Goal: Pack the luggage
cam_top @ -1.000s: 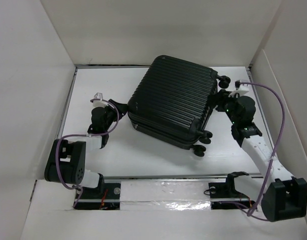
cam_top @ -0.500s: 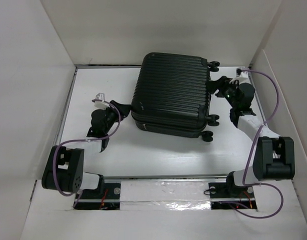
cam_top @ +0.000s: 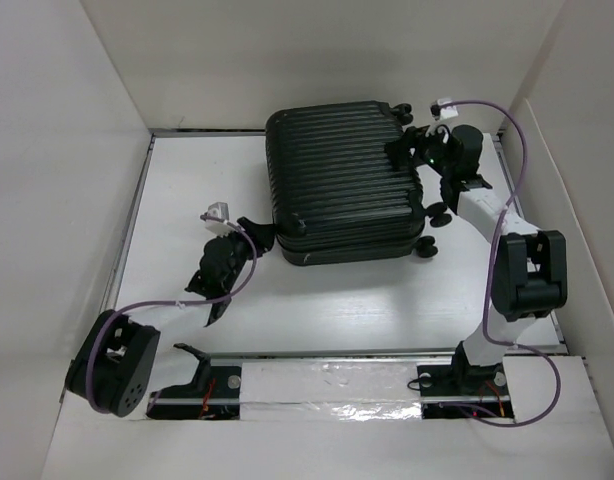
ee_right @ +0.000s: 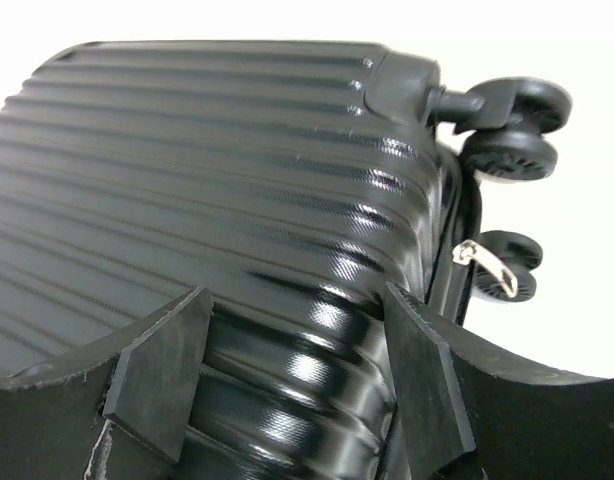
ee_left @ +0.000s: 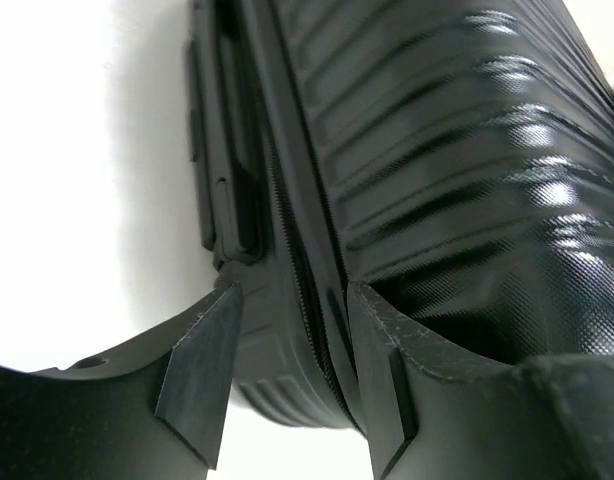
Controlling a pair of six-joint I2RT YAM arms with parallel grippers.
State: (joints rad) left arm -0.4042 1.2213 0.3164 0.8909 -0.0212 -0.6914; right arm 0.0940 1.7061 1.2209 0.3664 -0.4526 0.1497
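Note:
The luggage (cam_top: 347, 180), a black ribbed hard-shell suitcase, lies flat and closed at the back of the white table, its small wheels (cam_top: 432, 215) pointing right. My left gripper (cam_top: 257, 235) is at its near left corner. In the left wrist view the fingers (ee_left: 202, 375) stand apart, with the zip seam (ee_left: 307, 290) of that corner between them. My right gripper (cam_top: 407, 150) hangs over the far right corner, close to the wheels. Its jaws are open wide above the ribbed shell (ee_right: 237, 200), with the wheels (ee_right: 507, 110) and a silver zip pull (ee_right: 487, 262) just beyond.
White walls enclose the table: a back wall (cam_top: 327, 60) right behind the suitcase, a left wall (cam_top: 57, 200) and a right panel (cam_top: 557, 180). A taped rail (cam_top: 327, 378) runs along the near edge between the arm bases. Purple cables loop from both wrists.
The suitcase has turned counter-clockwise and slid back a little, now square to the walls. My right gripper moved to the far corner and opened wider. The left gripper followed the near corner.

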